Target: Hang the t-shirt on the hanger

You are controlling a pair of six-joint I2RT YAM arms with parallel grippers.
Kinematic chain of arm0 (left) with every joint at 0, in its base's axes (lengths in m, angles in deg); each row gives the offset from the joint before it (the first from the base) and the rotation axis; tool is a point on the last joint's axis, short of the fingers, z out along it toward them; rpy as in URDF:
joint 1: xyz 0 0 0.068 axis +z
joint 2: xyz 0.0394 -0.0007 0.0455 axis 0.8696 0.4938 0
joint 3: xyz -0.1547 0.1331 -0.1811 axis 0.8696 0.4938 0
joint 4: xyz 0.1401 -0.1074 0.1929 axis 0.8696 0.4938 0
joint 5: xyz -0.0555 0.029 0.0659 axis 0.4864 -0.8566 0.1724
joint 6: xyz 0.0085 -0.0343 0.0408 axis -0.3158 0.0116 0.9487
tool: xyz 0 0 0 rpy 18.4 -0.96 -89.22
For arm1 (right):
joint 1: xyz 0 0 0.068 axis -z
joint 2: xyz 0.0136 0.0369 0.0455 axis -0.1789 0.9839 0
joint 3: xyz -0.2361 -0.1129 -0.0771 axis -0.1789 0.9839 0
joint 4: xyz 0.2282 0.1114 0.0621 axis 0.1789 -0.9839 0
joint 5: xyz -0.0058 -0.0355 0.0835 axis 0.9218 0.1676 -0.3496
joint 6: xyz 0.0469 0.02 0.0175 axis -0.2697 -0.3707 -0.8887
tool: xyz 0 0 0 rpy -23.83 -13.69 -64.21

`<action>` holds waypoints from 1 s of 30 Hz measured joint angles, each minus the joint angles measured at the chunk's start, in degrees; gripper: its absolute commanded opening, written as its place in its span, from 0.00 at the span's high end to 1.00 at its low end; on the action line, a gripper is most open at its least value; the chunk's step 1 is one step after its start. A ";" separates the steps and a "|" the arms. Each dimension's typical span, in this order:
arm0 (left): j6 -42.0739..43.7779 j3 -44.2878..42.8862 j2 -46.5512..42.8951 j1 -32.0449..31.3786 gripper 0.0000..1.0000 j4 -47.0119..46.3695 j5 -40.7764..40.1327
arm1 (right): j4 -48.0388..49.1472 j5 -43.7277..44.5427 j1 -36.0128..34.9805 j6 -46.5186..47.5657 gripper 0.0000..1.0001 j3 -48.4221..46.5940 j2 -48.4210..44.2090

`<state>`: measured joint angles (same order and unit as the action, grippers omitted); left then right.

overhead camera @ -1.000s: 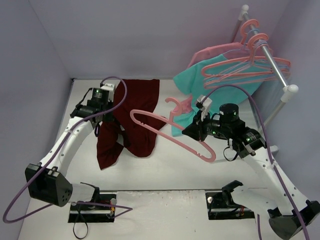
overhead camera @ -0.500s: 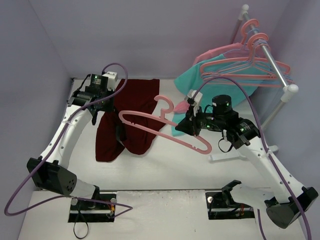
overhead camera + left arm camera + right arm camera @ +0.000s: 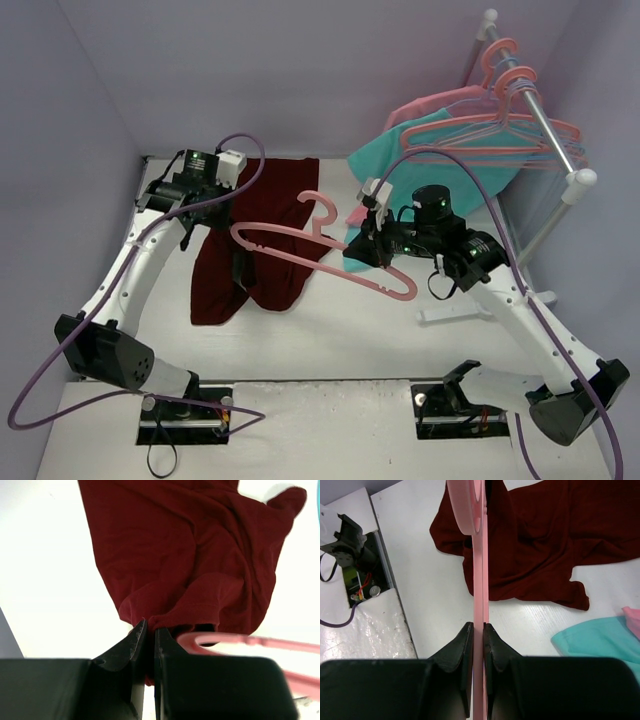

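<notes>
The maroon t-shirt lies crumpled on the white table at the left centre. My left gripper is shut on a fold of its edge, fingertips pinched together. My right gripper is shut on the thin bar of a salmon-pink hanger and holds it above the table, hook up, with its left end over the shirt near my left gripper. In the right wrist view the bar runs straight between my closed fingers, with the shirt beyond. The hanger's rounded end shows beside my left fingers.
A clothes rack stands at the back right with several pink hangers, a teal garment and a pink garment. The rack's foot lies on the table by my right arm. Teal cloth lies under my right wrist.
My right gripper has carried the hanger left and a little up, so its end now reaches over the shirt. My left gripper has shifted slightly right with the shirt fold.
</notes>
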<state>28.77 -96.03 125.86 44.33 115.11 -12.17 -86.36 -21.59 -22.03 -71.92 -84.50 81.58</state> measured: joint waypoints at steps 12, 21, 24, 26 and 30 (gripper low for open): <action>7.69 0.26 -4.13 -0.04 1.00 0.47 4.91 | 0.13 0.94 -0.01 2.17 1.00 -0.13 1.51; 10.02 1.42 -4.22 -0.04 1.00 1.10 2.14 | 0.22 2.81 0.00 4.37 1.00 -4.06 0.84; 10.04 1.42 -4.22 -0.04 1.00 1.20 1.61 | 0.42 2.76 0.00 4.90 1.00 -4.24 0.42; 10.04 1.40 -4.22 -0.04 1.00 1.20 1.63 | 0.40 2.52 0.00 4.96 1.00 -4.22 0.57; 10.06 0.62 -4.18 -0.06 1.00 1.36 1.11 | 0.37 1.52 -0.02 4.92 1.00 -4.18 1.20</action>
<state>38.83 -95.41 121.68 44.27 116.47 -11.06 -85.99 -20.06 -22.05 -67.00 -88.68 82.78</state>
